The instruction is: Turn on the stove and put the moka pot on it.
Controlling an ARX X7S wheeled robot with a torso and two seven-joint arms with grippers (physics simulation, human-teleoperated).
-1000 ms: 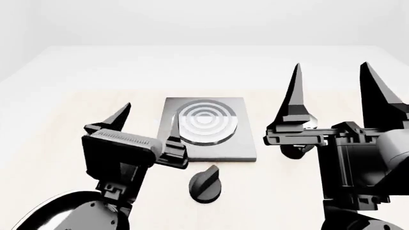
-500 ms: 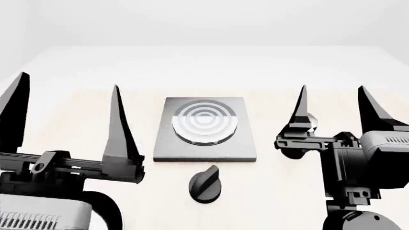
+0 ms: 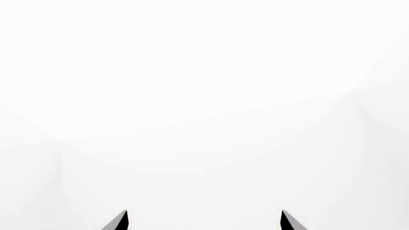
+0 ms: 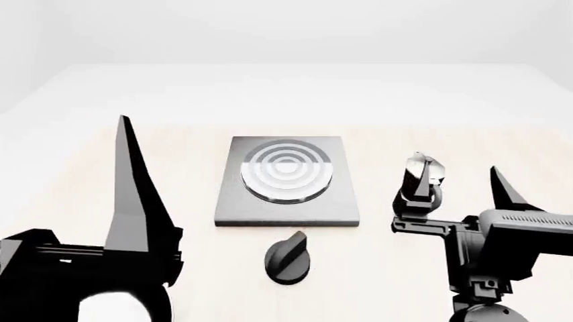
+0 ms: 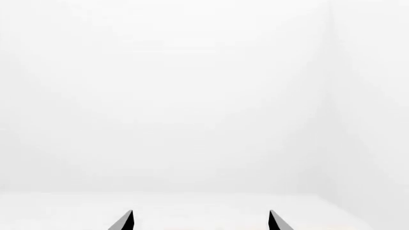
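Observation:
The stove point(image 4: 286, 201), a dark-grey square plate with raised burner rings, lies at the table's middle. Its round black knob point(image 4: 288, 258) sits just in front of it. The moka pot point(image 4: 423, 180), black with a silver top, stands to the right of the stove and is partly hidden behind my right gripper's near finger. My right gripper point(image 4: 454, 171) is open and empty, with its fingers pointing up just in front of the pot. My left gripper point(image 4: 58, 134) is open and empty at the front left; only one finger point(image 4: 134, 201) shows. The wrist views show only bare open fingertips for the left point(image 3: 204, 215) and right point(image 5: 200, 215).
The light wooden table point(image 4: 179, 168) runs back to a white wall. Both arms' dark bodies fill the lower corners of the head view.
My right gripper has dropped lower, uncovering the moka pot's top. My left gripper has swung up from near the stove and shifted left, with one finger leaving the view.

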